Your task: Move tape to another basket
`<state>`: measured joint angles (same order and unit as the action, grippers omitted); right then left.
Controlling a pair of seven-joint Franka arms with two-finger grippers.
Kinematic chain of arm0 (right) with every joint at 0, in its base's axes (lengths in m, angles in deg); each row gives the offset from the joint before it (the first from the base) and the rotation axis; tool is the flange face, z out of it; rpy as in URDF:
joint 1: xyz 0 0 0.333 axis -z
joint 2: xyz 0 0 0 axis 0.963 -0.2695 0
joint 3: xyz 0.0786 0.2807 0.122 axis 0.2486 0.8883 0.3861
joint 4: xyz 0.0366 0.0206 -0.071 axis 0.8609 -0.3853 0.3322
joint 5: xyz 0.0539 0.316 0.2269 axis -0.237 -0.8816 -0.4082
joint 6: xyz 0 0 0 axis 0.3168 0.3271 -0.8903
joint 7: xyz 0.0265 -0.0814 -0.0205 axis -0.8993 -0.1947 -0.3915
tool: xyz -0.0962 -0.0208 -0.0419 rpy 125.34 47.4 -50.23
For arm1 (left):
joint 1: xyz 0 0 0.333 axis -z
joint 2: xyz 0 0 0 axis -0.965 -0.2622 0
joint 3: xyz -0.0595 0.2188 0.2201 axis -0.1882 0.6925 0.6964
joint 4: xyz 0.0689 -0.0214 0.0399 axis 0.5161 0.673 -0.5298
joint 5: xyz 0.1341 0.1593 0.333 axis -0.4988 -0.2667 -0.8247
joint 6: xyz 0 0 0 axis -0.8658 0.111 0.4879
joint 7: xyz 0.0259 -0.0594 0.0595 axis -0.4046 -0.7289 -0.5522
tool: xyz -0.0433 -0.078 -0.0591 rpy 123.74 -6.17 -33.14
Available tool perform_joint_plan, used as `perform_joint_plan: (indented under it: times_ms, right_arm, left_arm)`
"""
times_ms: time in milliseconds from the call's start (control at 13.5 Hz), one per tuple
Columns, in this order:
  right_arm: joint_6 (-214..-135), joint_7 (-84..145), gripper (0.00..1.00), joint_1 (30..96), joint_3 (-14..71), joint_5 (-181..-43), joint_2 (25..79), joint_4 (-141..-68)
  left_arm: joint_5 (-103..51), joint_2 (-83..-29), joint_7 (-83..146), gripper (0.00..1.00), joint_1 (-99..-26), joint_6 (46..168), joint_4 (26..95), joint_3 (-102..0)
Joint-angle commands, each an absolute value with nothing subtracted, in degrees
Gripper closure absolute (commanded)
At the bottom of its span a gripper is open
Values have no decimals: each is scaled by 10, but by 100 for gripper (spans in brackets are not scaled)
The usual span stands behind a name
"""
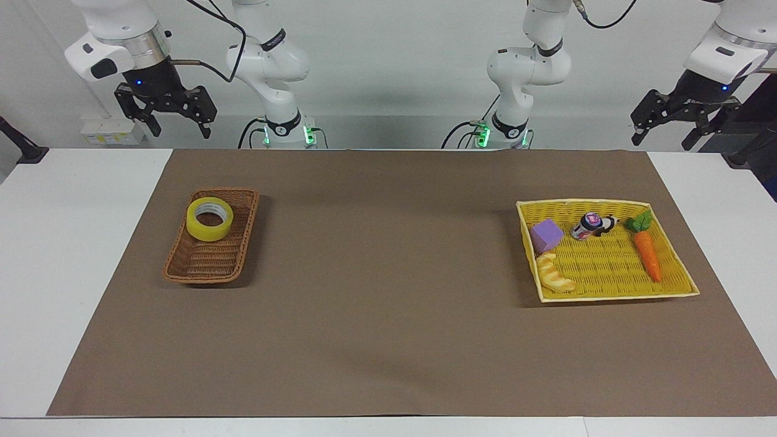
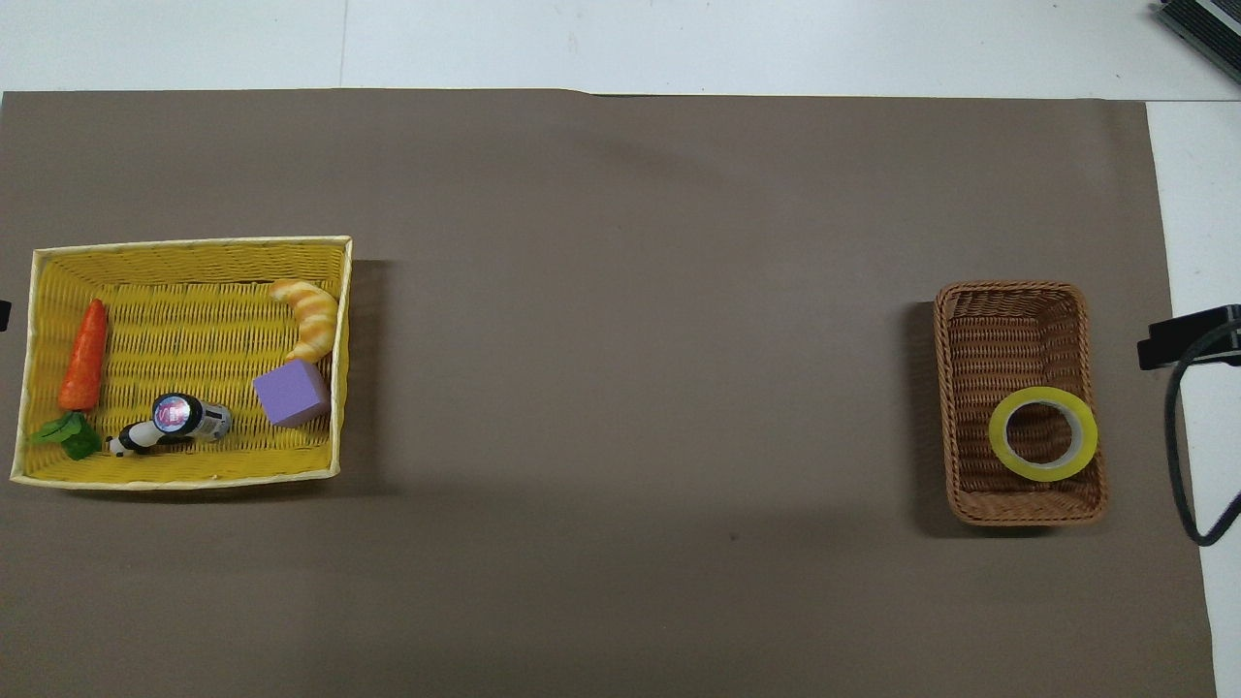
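Observation:
The tape [image 1: 210, 219], a yellow roll with a grey-white core, lies flat in the brown wicker basket [image 1: 200, 272], at the basket's end nearer to the robots. It also shows in the overhead view [image 2: 1043, 469], in the basket [image 2: 1008, 291]. My right gripper [image 1: 179, 130] hangs open and empty, high in the air over the table's edge at the brown basket's side, apart from the basket. Only part of it shows at the edge of the overhead view [image 2: 1185, 339]. My left gripper [image 1: 661, 141] waits open and empty, raised at the left arm's end.
A flat yellow woven tray [image 1: 607, 297] sits toward the left arm's end, also in the overhead view [image 2: 194, 243]. It holds a carrot toy [image 1: 647, 254], a croissant toy [image 1: 553, 274], a purple cube [image 1: 546, 235] and a small can [image 1: 586, 226]. A brown mat [image 1: 388, 340] covers the table.

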<state>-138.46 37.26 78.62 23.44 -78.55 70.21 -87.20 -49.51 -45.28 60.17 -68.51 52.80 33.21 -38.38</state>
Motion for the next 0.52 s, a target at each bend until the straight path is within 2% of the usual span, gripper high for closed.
perform_joint_plan:
  times_ms: [0, 445]
  right_arm:
    - [-1389, 374, 0, 794, 242, -791, 707, -881]
    - [-1387, 374, 0, 795, 241, -812, 708, -882]
  left_arm:
    - [-508, -443, 597, 0, -684, 522, 341, -386]
    - [-508, -443, 599, 0, -684, 528, 341, -386]
